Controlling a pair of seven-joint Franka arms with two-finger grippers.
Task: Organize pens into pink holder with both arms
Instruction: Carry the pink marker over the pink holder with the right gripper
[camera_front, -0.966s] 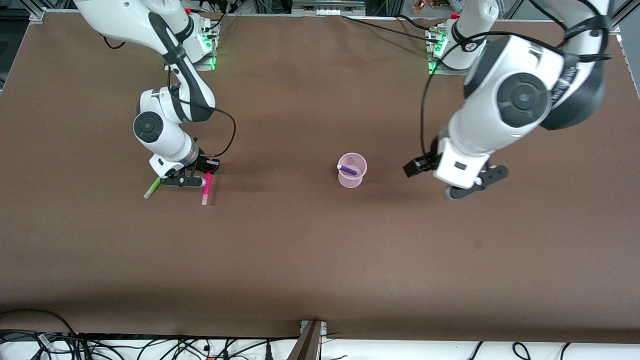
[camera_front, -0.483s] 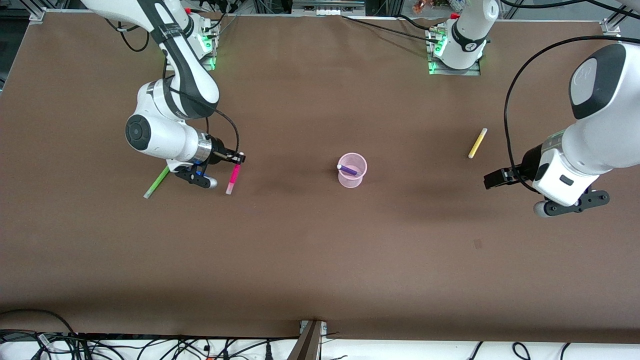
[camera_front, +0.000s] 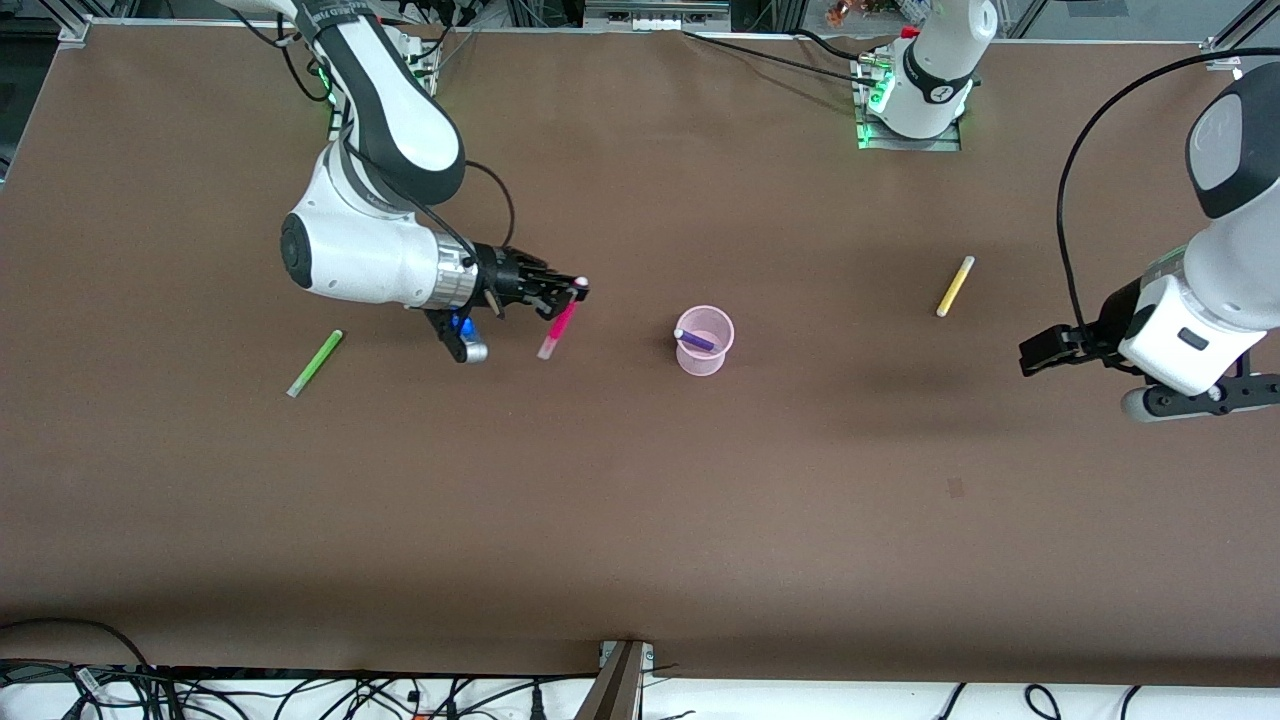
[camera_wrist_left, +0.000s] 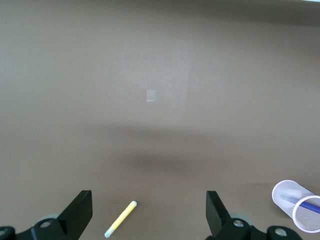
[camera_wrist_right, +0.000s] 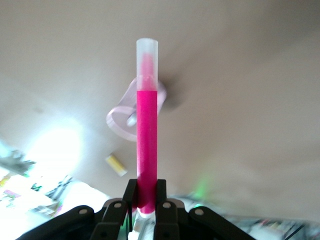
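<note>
My right gripper (camera_front: 565, 297) is shut on the magenta pink pen (camera_front: 558, 325) and holds it tilted in the air over the table, between the lime green pen (camera_front: 315, 363) and the pink holder (camera_front: 704, 341). In the right wrist view the pink pen (camera_wrist_right: 147, 125) stands between the fingers, with the holder (camera_wrist_right: 125, 112) past it. The dark purple pen (camera_front: 696, 339) leans inside the holder. The yellow pen (camera_front: 955, 285) lies toward the left arm's end; it also shows in the left wrist view (camera_wrist_left: 120, 218). My left gripper (camera_wrist_left: 149, 212) is open and empty, raised over the table at that end.
A small pale mark (camera_front: 956, 487) is on the brown table cover, nearer the front camera than the yellow pen. Cables run along the table's front edge (camera_front: 300, 690). The arm bases (camera_front: 910, 100) stand at the back.
My right gripper has lifted the magenta pink pen off the table and carried it toward the holder. My left arm has swung away from the holder to its end of the table, uncovering the yellow pen.
</note>
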